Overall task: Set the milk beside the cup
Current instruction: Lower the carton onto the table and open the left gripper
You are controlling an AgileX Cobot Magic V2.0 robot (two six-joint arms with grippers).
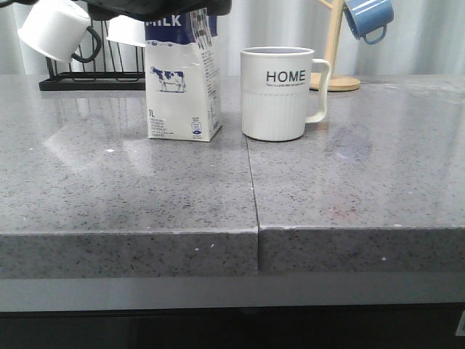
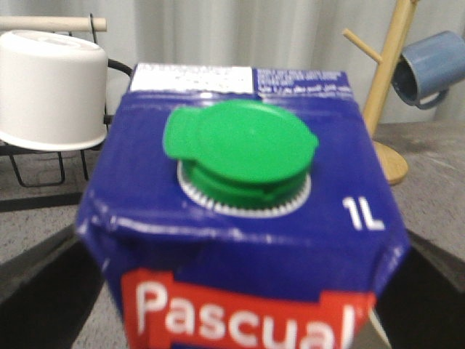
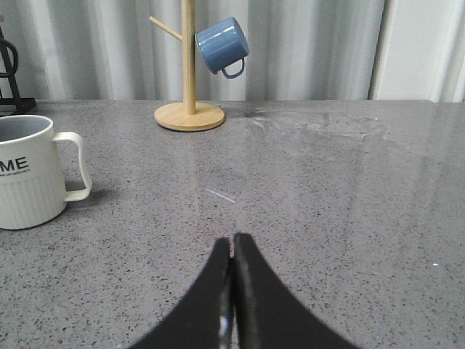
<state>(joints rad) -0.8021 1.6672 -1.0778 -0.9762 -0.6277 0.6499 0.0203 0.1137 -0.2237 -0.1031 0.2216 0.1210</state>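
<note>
The milk [image 1: 182, 87], a white 1L carton with a dark blue top and a cow drawing, stands upright on the grey table. It is just left of the cup [image 1: 280, 98], a white "HOME" mug with a ribbed lower half, with a small gap between them. My left gripper [image 1: 156, 7] hangs over the carton's top. In the left wrist view the carton's blue top and green cap [image 2: 240, 145] fill the space between my left gripper's [image 2: 240, 291] dark fingers [image 2: 43, 291], with thin slivers of table showing on both sides. My right gripper [image 3: 232, 240] is shut and empty, high over the table to the right of the cup [image 3: 25, 182].
Plain white mugs [image 1: 54, 33] hang on a black rack [image 1: 87, 81] at the back left. A blue mug [image 1: 368, 18] hangs on a wooden mug tree [image 1: 333, 51] at the back right. A seam [image 1: 251, 189] runs down the table between the carton and the cup.
</note>
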